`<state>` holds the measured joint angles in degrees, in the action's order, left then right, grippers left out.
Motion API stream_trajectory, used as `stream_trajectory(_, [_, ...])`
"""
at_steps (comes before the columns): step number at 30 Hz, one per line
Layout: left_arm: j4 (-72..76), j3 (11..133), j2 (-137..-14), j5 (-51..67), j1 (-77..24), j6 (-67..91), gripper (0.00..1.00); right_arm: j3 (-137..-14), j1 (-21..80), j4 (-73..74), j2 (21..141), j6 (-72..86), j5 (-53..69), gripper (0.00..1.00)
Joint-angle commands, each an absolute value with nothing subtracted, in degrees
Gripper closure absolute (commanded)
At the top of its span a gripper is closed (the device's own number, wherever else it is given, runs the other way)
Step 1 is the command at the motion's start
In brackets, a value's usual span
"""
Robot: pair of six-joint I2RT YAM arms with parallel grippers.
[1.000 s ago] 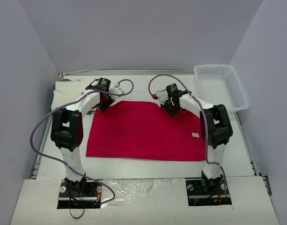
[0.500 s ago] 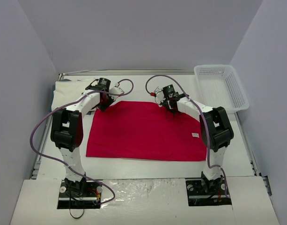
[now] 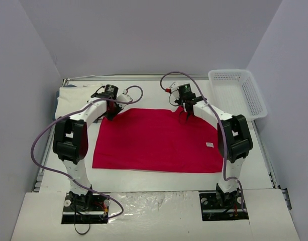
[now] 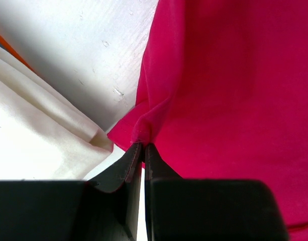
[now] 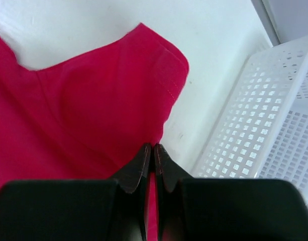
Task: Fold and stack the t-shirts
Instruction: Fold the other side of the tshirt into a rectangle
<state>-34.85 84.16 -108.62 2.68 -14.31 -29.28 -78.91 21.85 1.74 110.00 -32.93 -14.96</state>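
Red t-shirt (image 3: 156, 140) lies spread flat in the middle of the table (image 3: 159, 182), with its far edge under both claws. Far left: cream t-shirt (image 3: 68, 94) sits folded at the table's far-left corner. The wrist view puts it just beside the red shirt's corner.

Left gripper (image 3: 112, 113): jaws fully closed, pinching a small raised tuck of red cloth at the far-left edge.

Right gripper (image 3: 187, 115): jaws closed too, tips at the far-right edge by the sleeve (image 5: 154, 70). Red shows between the fingers (image 5: 142, 163), so I read it as clamped on cloth, though I'm less sure than on the left.

Mesh basket (image 3: 237, 93) is off to the right, near that sleeve, not involved.

Step, my read: two-handed grasp of the far edge is set, the first fold of the red shirt is not yet begun, and stacking comes later. The next move needs both arms to lift together and carry the edge evenly toward the near hem, so the cloth doesn't skew or slip out of these thin pinches.
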Motion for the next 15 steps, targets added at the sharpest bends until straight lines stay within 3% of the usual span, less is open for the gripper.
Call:
stream_trajectory(1, [-34.5, 84.0, -105.1, 1.8, -14.6, -28.6, 0.98, -75.1, 22.4, 1.2, 105.3, -34.7, -14.2, 1.0])
stream_trajectory(15, [-36.0, 85.2, -107.1, 2.4, -14.9, -28.4, 0.98, -61.8, 26.4, 1.8, 95.3, -34.3, -0.5, 1.0])
